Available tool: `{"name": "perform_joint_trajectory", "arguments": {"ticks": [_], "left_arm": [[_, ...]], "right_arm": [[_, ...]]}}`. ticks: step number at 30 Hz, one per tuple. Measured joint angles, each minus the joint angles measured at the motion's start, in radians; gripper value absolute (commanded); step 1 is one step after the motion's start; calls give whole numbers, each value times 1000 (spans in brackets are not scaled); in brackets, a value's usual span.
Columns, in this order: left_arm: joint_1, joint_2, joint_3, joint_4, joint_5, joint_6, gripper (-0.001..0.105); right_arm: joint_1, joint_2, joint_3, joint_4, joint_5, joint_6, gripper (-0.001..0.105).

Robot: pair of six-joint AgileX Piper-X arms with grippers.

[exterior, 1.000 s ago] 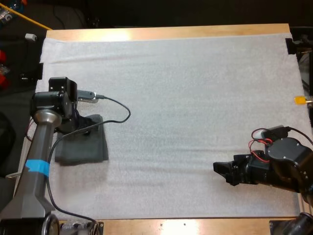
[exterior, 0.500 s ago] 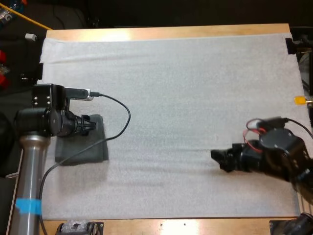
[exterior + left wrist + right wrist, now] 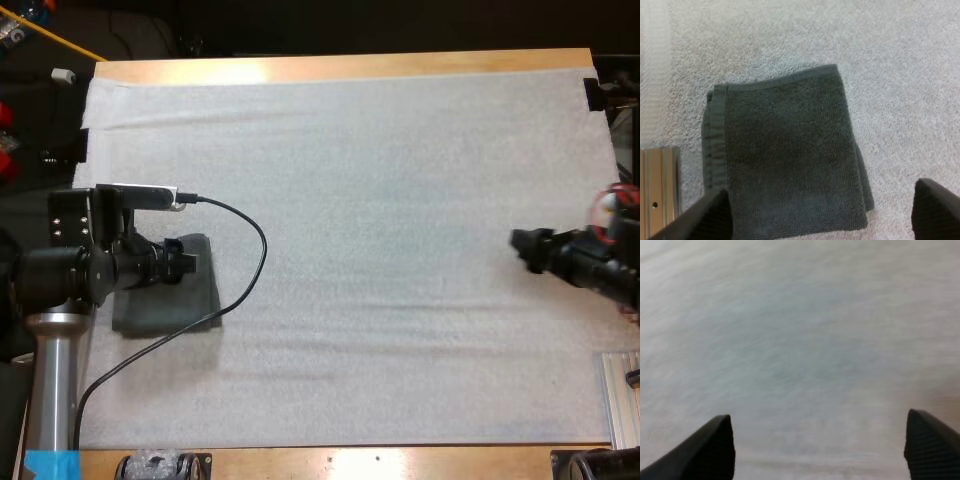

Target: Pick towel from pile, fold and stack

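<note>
High view first: the left gripper [image 3: 181,268] has lifted near the left side of the white mat [image 3: 380,200] over the last second. The arm has swung flatter, and it now sits high above the folded towel [image 3: 185,312]. The towel hasn't budged, same spot near the mat's left side. The right gripper [image 3: 524,243] has pulled way out to the right edge, well apart from everything. To me that reads as the fold being finished and the towel let go, with both arms clearing off.

Left wrist view: the black fingers [image 3: 712,217] are spread wide on either side with nothing between them, hanging over the towel and not touching it. The towel lies flat and squared, with a layered edge on one side.

Right wrist view: its fingers are also wide apart, empty, with bare mat underneath.

Hard to make out:
- From above, the left arm covers part of the towel.
- I honestly can't tell if it's one folded towel or a couple stacked.
- The towel's near edge runs out of the wrist shot too.
</note>
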Motion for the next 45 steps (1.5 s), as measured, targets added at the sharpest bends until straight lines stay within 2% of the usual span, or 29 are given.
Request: {"name": "perform_joint_trajectory", "arguments": {"ticks": [4,7,13,16,26,31,39,45], "left_arm": [[0,-13,0,7,0,0,70],[0,-21,0,7,0,0,70],[0,-70,9,11,0,-5,70],[0,-122,29,9,9,-21,70],[-2,-364,164,-24,41,-29,70],[-49,-503,216,-42,42,-29,70],[-79,-743,237,-23,42,-29,70],[-79,-885,237,52,42,-21,70]], "right_arm": [[-130,-2,0,56,-1,-77,69],[-179,-21,0,82,15,-113,69],[-197,-120,0,131,181,-197,69],[-197,-177,0,166,209,-245,69],[-197,-409,0,171,213,-287,69],[-197,-517,0,195,213,-287,69],[-197,-662,0,258,213,-282,69],[-197,-753,0,290,213,-261,69]]}}
